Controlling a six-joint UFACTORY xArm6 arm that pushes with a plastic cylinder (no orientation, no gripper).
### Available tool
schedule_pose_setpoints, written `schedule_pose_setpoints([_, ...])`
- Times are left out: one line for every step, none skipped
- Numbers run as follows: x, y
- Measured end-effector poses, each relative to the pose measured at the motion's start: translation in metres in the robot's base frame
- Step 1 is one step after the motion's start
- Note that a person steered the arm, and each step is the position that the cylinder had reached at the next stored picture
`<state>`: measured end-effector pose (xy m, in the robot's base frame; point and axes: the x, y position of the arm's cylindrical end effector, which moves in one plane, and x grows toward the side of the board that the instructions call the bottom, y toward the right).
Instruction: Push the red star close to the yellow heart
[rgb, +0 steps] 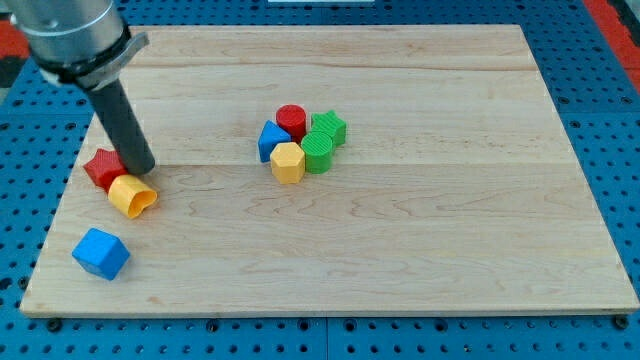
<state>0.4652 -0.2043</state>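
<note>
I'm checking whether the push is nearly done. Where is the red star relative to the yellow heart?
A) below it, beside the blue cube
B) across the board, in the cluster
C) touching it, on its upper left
C: the red star sits against the yellow heart, with my tip beside both.

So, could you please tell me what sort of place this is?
Probably a robotics lab bench: a wooden board on a blue perforated table, small coloured blocks like the red star, and my tip.
</note>
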Motion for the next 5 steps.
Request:
schedule_pose_setpoints([0.026,0.017])
schedule_pose_setpoints([0.014,0.020])
schedule_pose_setpoints([-0.046,0.013])
schedule_pose_setpoints([-0.047,-0.048])
schedule_pose_setpoints([-0.036,-0.027])
